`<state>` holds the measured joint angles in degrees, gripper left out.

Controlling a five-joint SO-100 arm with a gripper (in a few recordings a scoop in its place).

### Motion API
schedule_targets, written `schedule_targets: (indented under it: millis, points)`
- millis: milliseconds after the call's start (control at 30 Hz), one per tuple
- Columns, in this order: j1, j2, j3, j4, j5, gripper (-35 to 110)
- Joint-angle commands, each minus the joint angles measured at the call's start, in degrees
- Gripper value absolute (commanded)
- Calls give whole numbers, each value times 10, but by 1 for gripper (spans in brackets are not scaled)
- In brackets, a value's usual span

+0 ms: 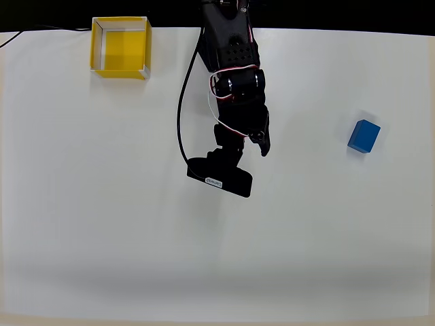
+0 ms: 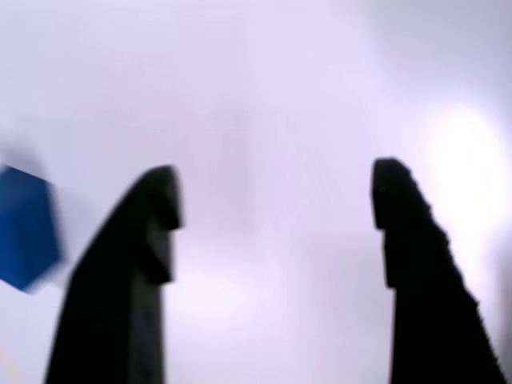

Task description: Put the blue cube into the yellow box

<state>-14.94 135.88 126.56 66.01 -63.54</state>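
Note:
The blue cube [image 1: 363,136] sits alone on the white table at the right in the overhead view. In the wrist view the blue cube [image 2: 24,228] shows blurred at the left edge, outside the left finger. The yellow box [image 1: 121,49] stands open-topped and empty at the table's far left corner. My gripper [image 1: 257,141] hangs over the middle of the table, well left of the cube and right of the box. In the wrist view the gripper [image 2: 276,180] is open, its two dark fingers [image 2: 128,264] wide apart with only bare table between them.
The black arm [image 1: 231,61] reaches in from the top centre, with a black cable [image 1: 181,115] looping down its left side. The wrist camera bar [image 1: 219,178] sticks out below the arm. White table [image 1: 136,238] stretches all around.

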Motion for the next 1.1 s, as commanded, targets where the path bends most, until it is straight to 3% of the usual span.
schedule_targets:
  millis: [0,633,1067]
  points:
    - [-37,-69,-189,-1,62,38]
    - [-250,-359,-394,73,310,57]
    - [-393,-531,-527,128,450,58]
